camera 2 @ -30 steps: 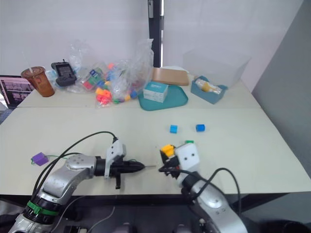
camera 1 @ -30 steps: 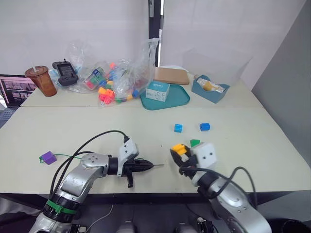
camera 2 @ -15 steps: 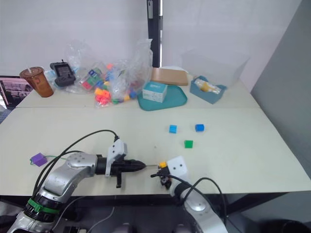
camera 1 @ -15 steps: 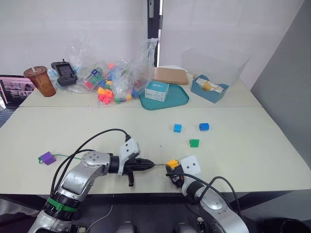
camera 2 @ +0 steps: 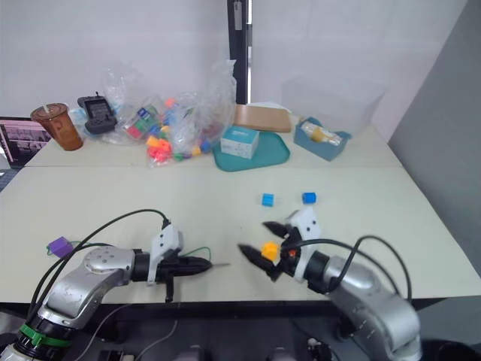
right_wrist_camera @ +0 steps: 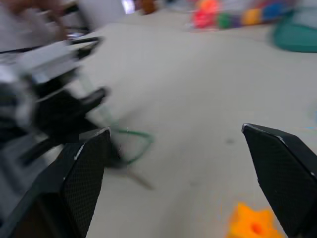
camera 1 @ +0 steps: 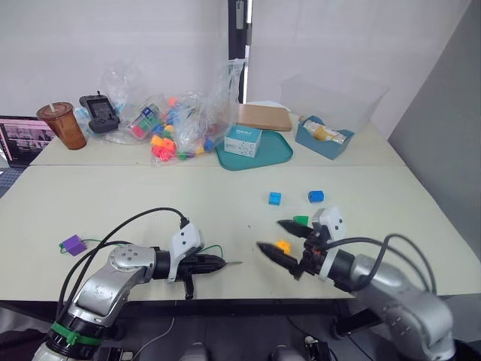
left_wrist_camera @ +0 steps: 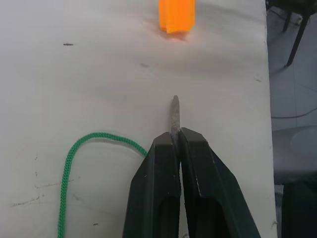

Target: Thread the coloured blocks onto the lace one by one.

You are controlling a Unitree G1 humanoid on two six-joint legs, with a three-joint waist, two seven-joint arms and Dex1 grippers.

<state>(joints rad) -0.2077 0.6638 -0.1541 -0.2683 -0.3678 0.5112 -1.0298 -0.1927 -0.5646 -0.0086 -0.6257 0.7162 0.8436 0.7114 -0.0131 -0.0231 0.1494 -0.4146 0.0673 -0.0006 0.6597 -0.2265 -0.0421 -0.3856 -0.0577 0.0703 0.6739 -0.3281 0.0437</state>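
My left gripper (camera 1: pixel 222 262) lies near the table's front edge, shut on the grey tip (left_wrist_camera: pixel 175 111) of the green lace (left_wrist_camera: pixel 79 163). The lace curls back behind the gripper and runs left to the purple block (camera 1: pixel 74 244). The orange-yellow block (camera 1: pixel 282 246) rests on the table just ahead of the lace tip, loose between the wide-open fingers of my right gripper (camera 1: pixel 269 234). Behind that gripper sits the green block (camera 1: pixel 301 220). Farther back lie the light blue block (camera 1: pixel 275 198) and the dark blue block (camera 1: pixel 316 196).
A heap of toy pieces in clear bags (camera 1: pixel 176 128) lies at the back. Beside it are a teal tray (camera 1: pixel 279 154) with a small box, a blue bin (camera 1: pixel 323 139), a clear tub (camera 1: pixel 334 98) and a brown cup (camera 1: pixel 64 124). A laptop (camera 1: pixel 22 139) sits far left.
My right gripper opened and let go of the orange-yellow block, which now lies on the table. The right arm swung out to the right. My left gripper drew back a little to the left.
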